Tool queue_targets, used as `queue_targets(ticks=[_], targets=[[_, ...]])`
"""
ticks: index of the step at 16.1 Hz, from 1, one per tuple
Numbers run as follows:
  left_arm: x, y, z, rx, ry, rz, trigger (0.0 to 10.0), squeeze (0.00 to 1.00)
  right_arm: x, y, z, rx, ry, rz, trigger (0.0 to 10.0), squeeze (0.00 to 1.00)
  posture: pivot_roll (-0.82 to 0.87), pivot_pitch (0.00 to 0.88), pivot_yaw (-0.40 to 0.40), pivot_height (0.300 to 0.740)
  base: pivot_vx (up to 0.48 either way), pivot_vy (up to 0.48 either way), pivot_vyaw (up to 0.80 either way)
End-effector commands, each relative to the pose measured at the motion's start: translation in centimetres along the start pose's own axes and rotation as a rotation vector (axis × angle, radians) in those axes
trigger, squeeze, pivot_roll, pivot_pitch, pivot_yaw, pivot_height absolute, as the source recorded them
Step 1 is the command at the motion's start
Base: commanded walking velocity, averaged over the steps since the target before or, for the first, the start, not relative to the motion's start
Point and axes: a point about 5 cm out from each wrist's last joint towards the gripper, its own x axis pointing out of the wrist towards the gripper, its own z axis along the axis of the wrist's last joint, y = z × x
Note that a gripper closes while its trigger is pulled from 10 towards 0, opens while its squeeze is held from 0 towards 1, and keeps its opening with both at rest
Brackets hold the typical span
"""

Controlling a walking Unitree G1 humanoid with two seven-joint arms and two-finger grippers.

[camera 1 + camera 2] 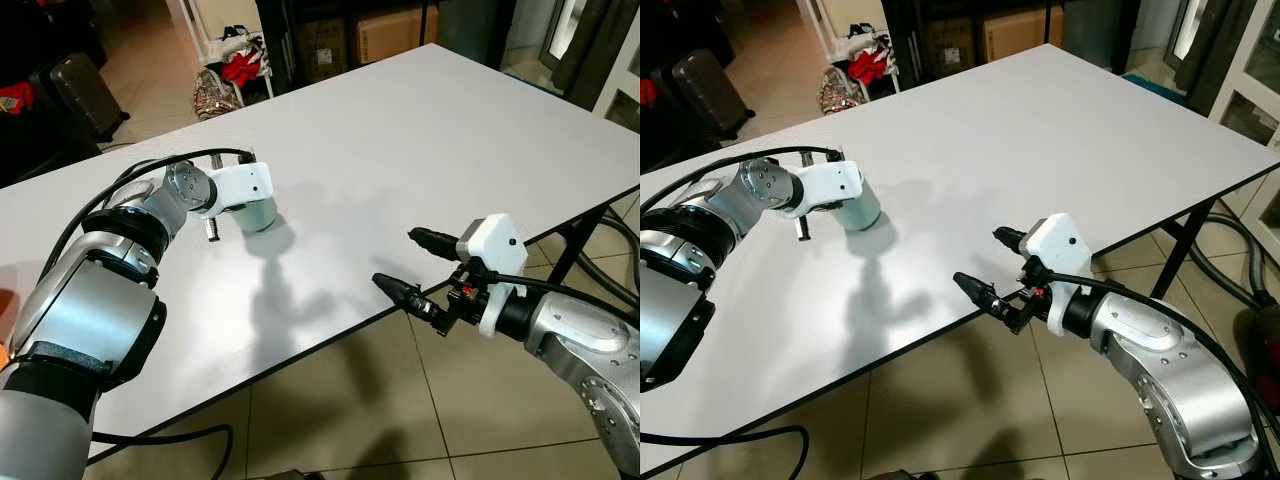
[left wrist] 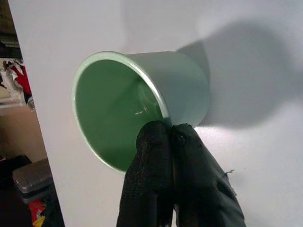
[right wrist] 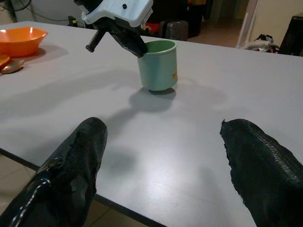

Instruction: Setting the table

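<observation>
cup: pale green cylindrical cup [image 3: 158, 65] stands upright on the white rectangular table [image 1: 420, 130], at about 10 o'clock from the table's near edge, well clear of any edge.
left gripper: left gripper [image 2: 169, 137] has its black fingers pinched together on the cup's rim wall, one inside, one outside; holding the cup. Cup base looks seated on the tabletop in the right wrist view.
right gripper: right gripper [image 1: 405, 265] hovers at the near table edge, about 4 o'clock from the cup, fingers spread wide, empty.
other tableware: orange plastic bowl [image 3: 20, 40] sits far off toward the table's 9 o'clock end, with what looks like a spoon [image 3: 12, 66] just beside it.
progress: early, I'd say. Cup placed or nearly so, release not yet done; bowl and spoon not grouped with it.
</observation>
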Motion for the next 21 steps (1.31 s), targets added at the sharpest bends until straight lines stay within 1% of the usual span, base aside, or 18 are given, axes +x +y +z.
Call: queue_targets(ticks=[1, 2, 4, 5, 6, 9, 10, 11, 13, 17, 18, 19, 21], targets=[[-0.60, 0.93, 0.25, 0.017, 0.009, 0.013, 10.0, 0.00, 0.13, 0.72, 0.38, 0.001, -0.017, 0.035, 10.0, 0.00, -0.17, 0.062, 0.200, 0.740, 0.000, 0.000, 0.00], [-0.60, 0.93, 0.20, 0.024, 0.016, 0.013, 10.0, 0.00, 0.10, 0.77, 0.37, 0.001, -0.016, 0.035, 10.0, 0.00, -0.17, 0.062, 0.200, 0.740, 0.000, 0.000, 0.00], [-0.56, 0.97, 0.36, -0.012, -0.001, 0.019, 10.0, 0.00, 0.07, 0.85, 0.36, 0.003, -0.015, 0.035, 10.0, 0.00, -0.17, 0.058, 0.202, 0.740, 0.000, 0.000, 0.00], [-0.56, 1.01, 0.39, -0.005, 0.003, 0.027, 10.0, 0.00, 0.08, 0.86, 0.37, 0.005, -0.016, 0.034, 10.0, 0.00, -0.17, 0.058, 0.202, 0.740, 0.000, 0.000, 0.00], [-0.52, 1.01, 0.38, 0.020, 0.014, 0.036, 10.0, 0.00, 0.17, 0.93, 0.38, 0.009, -0.021, 0.032, 10.0, 0.00, -0.17, 0.056, 0.203, 0.740, 0.000, 0.000, 0.00], [-0.48, 0.92, 0.28, 0.022, 0.019, 0.033, 10.0, 0.00, 0.26, 1.04, 0.38, 0.018, -0.027, 0.031, 10.0, 0.00, -0.17, 0.054, 0.206, 0.740, 0.000, 0.000, 0.00], [-0.48, 0.91, 0.16, 0.024, 0.026, 0.036, 10.0, 0.02, 0.27, 1.07, 0.38, 0.020, -0.029, 0.029, 10.0, 0.00, -0.17, 0.053, 0.207, 0.740, 0.000, 0.000, 0.00], [-0.47, 0.91, 0.04, 0.030, 0.033, 0.043, 10.0, 0.09, 0.28, 1.12, 0.39, 0.022, -0.030, 0.028, 10.0, 0.00, -0.17, 0.054, 0.208, 0.740, 0.000, 0.000, 0.00], [-0.40, 0.86, -0.18, 0.035, 0.045, 0.062, 10.0, 0.06, 0.30, 1.26, 0.34, 0.026, -0.030, 0.027, 10.0, 0.00, -0.17, 0.055, 0.209, 0.740, 0.000, 0.000, 0.00], [-0.29, 0.72, -0.28, 0.031, 0.050, 0.065, 10.0, 0.08, 0.24, 1.29, 0.28, 0.031, -0.030, 0.025, 10.0, 0.00, -0.17, 0.056, 0.210, 0.740, 0.000, 0.000, 0.00], [-0.29, 0.71, -0.34, 0.027, 0.052, 0.064, 10.0, 0.15, 0.25, 1.30, 0.28, 0.032, -0.030, 0.026, 10.0, 0.00, -0.17, 0.057, 0.211, 0.740, 0.000, 0.000, 0.00], [-0.29, 0.69, -0.39, 0.029, 0.056, 0.062, 10.0, 0.28, 0.27, 1.31, 0.30, 0.033, -0.030, 0.027, 10.0, 0.00, -0.17, 0.058, 0.212, 0.740, 0.000, 0.000, 0.00], [-0.29, 0.67, -0.46, 0.029, 0.058, 0.061, 10.0, 0.33, 0.30, 1.36, 0.31, 0.035, -0.031, 0.028, 10.0, 0.00, -0.17, 0.059, 0.213, 0.740, 0.000, 0.000, 0.00]])
